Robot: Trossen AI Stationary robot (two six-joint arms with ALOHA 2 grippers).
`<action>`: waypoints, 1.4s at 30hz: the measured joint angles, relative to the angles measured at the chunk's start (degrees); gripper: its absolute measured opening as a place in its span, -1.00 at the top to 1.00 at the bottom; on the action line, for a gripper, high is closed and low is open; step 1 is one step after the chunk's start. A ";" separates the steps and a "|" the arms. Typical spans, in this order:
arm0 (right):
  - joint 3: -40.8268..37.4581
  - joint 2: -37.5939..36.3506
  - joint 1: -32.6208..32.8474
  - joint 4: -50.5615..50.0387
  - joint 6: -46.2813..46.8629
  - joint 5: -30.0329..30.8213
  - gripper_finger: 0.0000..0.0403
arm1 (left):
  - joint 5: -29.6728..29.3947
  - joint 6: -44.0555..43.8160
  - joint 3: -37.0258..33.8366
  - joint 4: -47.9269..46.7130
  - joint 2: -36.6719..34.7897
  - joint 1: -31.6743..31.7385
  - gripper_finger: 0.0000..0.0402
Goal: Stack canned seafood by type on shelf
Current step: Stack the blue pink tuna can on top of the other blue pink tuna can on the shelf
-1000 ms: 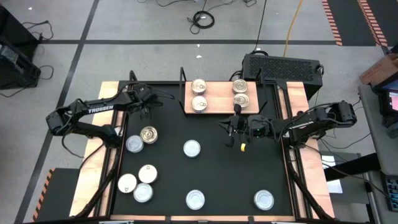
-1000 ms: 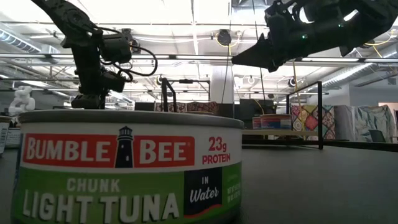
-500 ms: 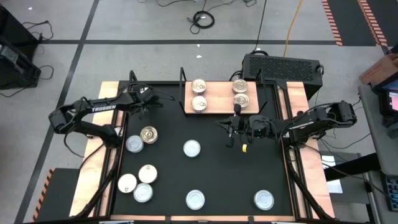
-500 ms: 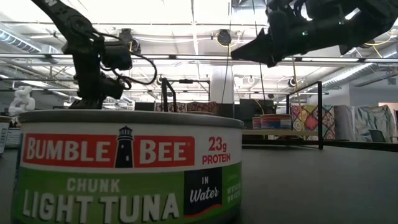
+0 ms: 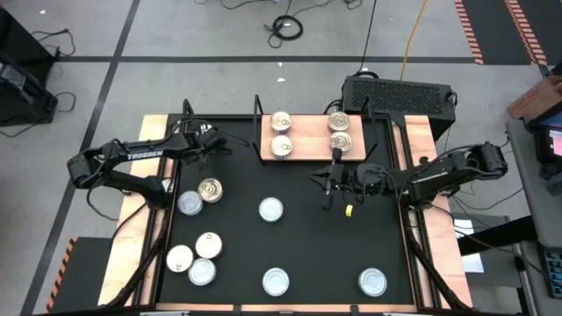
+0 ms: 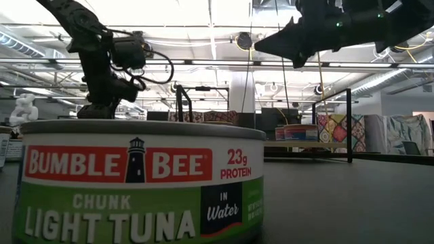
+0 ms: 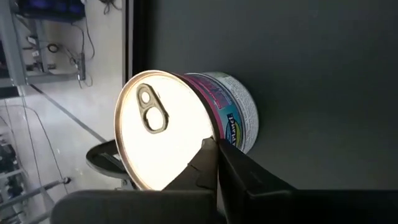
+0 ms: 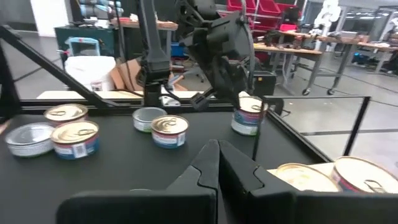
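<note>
The left gripper is hovering over the large black tabletop mat at its far left side, with its two dark fingers pressed together and nothing between them. Just past the fingertips a round flat tin with a pull-tab top and a pink-and-teal label is sitting on top of another tin; whether the tips are touching it cannot be told. The right gripper is hanging just in front of the light-wood rectangular shelf board with thin black posts, fingers likewise closed and empty.

Judging by this, the left arm is lining up for a pick. To do it well, the fingers should be spreading wider than the tin, coming down centred on either side of its wall, and closing low on the side, not on the lid. The label should be checked against the tins on the shelf before a column is chosen.

Twelve tin tops are showing: four on the shelf, in two columns of two, and eight on the mat. Those eight look to be one gold-brass, two white and five pale silver. The nearest, a green-labelled tuna tin, is filling the low view.
</note>
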 joint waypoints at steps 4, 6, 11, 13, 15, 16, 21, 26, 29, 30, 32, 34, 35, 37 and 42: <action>0.00 -0.08 1.28 -0.07 0.26 0.18 1.00 | -0.03 0.00 0.13 -0.29 -2.58 -0.76 0.99; 0.00 -0.08 1.44 -0.08 0.26 0.20 1.00 | -0.43 -0.02 0.13 -0.61 -4.12 -1.21 0.99; 0.00 -0.08 1.38 -0.14 0.48 0.32 1.00 | -1.71 -0.02 0.20 -1.48 -8.25 -2.40 1.00; 0.00 -0.08 1.38 -0.18 0.48 0.31 1.00 | -2.23 -0.01 0.23 -1.42 -10.08 -3.18 1.00; 0.00 -0.08 1.38 -0.45 0.47 0.31 1.00 | -2.38 -0.02 0.28 -1.29 -11.53 -4.01 1.00; 0.00 -0.08 1.38 -0.64 0.45 0.31 1.00 | -2.38 -0.02 0.29 -1.27 -12.16 -4.53 1.00; 0.00 -0.08 1.36 -2.26 0.37 2.15 1.00 | -2.28 -0.80 1.97 -1.52 -12.82 -7.23 1.00; 0.00 -0.08 1.29 -2.83 0.28 3.48 1.00 | -1.71 -0.79 8.30 -1.57 -11.38 -8.60 1.00; 0.00 -0.08 1.31 -2.82 0.28 3.45 1.00 | -1.73 1.19 12.72 -1.49 -10.33 -8.58 1.00; 0.00 -0.08 1.31 -2.81 0.28 3.45 1.00 | -1.73 1.87 14.16 -1.47 -9.81 -8.58 1.00; 0.00 -0.08 1.31 -2.83 0.28 3.45 1.00 | -1.73 3.08 17.12 -1.46 -8.44 -8.58 1.00; 0.00 -0.08 1.31 -2.83 0.28 3.45 1.00 | -1.70 3.28 20.03 -1.45 -6.62 -8.58 1.00; 0.00 -0.08 1.31 -2.88 0.28 3.45 1.00 | -1.65 3.39 21.58 -1.44 -5.54 -8.58 1.00; 0.00 -0.08 1.31 -3.08 0.27 3.45 1.00 | -1.49 4.30 24.36 -1.36 -2.85 -8.58 1.00; 0.00 -0.08 1.31 -3.73 -0.99 3.45 1.00 | -0.95 6.83 31.98 -0.86 5.59 -8.58 1.00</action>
